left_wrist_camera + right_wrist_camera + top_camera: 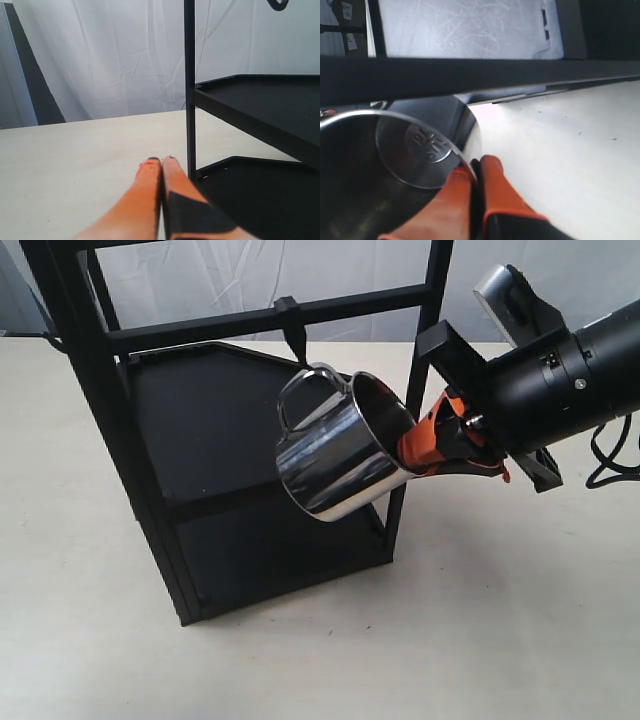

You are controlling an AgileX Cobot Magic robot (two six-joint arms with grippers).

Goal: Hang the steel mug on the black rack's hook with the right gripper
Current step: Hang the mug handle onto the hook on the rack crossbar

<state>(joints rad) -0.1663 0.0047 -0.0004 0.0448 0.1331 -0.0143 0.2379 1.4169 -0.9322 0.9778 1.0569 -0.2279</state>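
Note:
The steel mug (340, 450) hangs tilted in the air in front of the black rack (210, 430), its looped handle (300, 400) uppermost and just below the hook (292, 332) on the crossbar. My right gripper (425, 445) is shut on the steel mug's rim, one orange finger inside and one outside. In the right wrist view the mug's inside (395, 160) fills the lower part, with the gripper (476, 167) pinching its wall under the rack's crossbar (470, 75). My left gripper (161, 161) is shut and empty, well above the table beside the rack's post (190, 90).
The rack's two black shelves (260, 100) stand by the left gripper. A pale tabletop (480, 610) spreads round the rack. White cloth (110, 55) hangs behind. A cable (610, 455) trails from the right arm.

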